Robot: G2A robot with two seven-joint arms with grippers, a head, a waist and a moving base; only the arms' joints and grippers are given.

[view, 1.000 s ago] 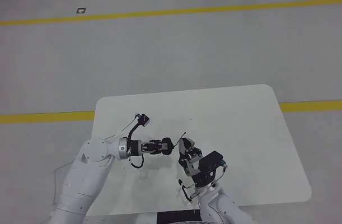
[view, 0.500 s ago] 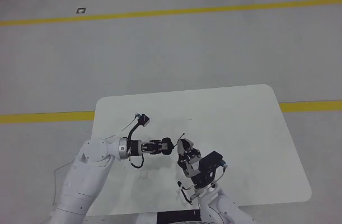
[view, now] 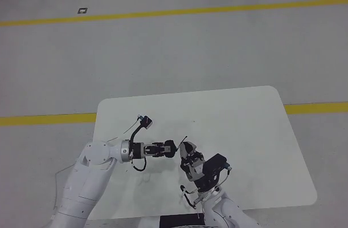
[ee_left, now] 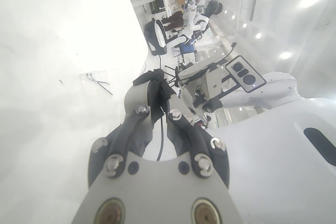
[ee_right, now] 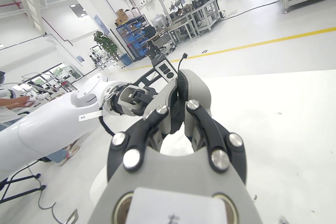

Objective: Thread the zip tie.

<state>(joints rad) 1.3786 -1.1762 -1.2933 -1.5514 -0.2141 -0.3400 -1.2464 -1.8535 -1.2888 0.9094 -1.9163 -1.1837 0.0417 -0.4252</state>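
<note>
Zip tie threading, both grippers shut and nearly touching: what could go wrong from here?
1. The right gripper pinches the zip tie at its fingertips only, head standing free above; it may twist or slip when pushed.
2. The left gripper sits very close to the right one above the table; slight misalignment could knock fingertips together.

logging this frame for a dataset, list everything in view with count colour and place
zip tie: 1, black, pinched by both grippers, head poking out
loose zip ties: 2, black, crossed on the table
table: 1, white, under both arms
floor lines: 2, yellow, beyond and beside the table
left gripper: 1, grey and black, shut, over the table
right gripper: 1, grey and black, shut, tips facing the left gripper
</note>
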